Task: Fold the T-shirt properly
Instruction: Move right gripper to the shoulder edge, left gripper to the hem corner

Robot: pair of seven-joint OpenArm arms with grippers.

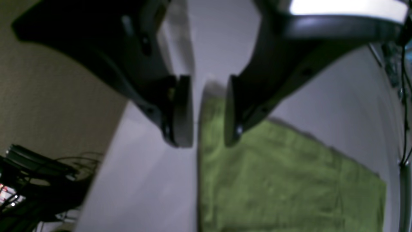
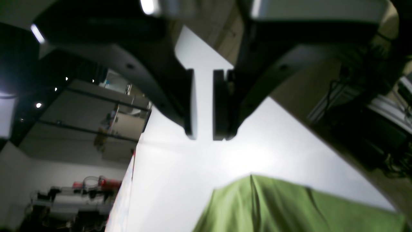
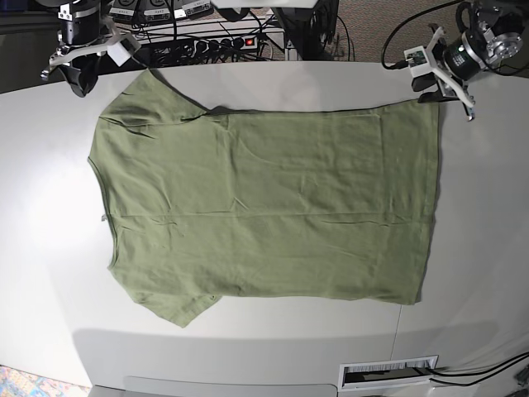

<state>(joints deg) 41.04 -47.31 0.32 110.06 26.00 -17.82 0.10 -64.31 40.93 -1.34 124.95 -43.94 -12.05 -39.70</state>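
The sage-green T-shirt (image 3: pixel 264 207) lies spread flat on the white table (image 3: pixel 50 248), sleeves toward the left and hem toward the right. My left gripper (image 3: pixel 442 93) hovers at the hem's far corner. In the left wrist view, the left gripper (image 1: pixel 206 140) is open above the T-shirt's (image 1: pixel 273 180) edge, nothing between its fingers. My right gripper (image 3: pixel 76 76) sits off the far sleeve at the table's back left. In the right wrist view, the right gripper (image 2: pixel 205 137) stands open by a narrow gap, empty, with the T-shirt's (image 2: pixel 273 206) corner lying below it.
A power strip (image 3: pixel 223 37) and cables crowd the floor behind the table's far edge. A white slotted panel (image 3: pixel 388 372) sits at the front edge. Bare table surrounds the shirt on all sides.
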